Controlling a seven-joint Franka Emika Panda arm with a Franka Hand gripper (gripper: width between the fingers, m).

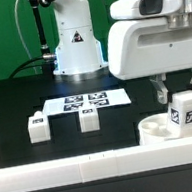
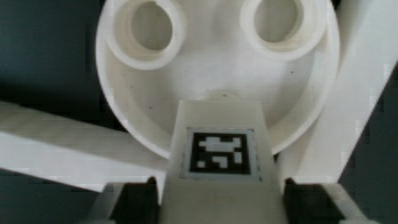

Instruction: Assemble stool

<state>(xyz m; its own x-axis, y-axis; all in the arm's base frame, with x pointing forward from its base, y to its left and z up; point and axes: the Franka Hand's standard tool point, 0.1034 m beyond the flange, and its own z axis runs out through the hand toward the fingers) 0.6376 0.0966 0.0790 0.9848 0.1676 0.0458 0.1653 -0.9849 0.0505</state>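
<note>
Smooth white plastic seat disc (image 2: pixel 214 62), matt black table (image 1: pixel 23 96), white plastic leg (image 2: pixel 221 115)

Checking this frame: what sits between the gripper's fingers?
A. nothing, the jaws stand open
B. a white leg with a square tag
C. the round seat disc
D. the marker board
B: the gripper is shut on a tagged leg. The wrist view shows the leg clamped between the fingers, with the seat disc lying under its end in the corner of the white rails.

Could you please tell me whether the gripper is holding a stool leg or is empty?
Holding: the gripper is shut on a tagged leg, which sits between its jaws above the round seat.
</note>
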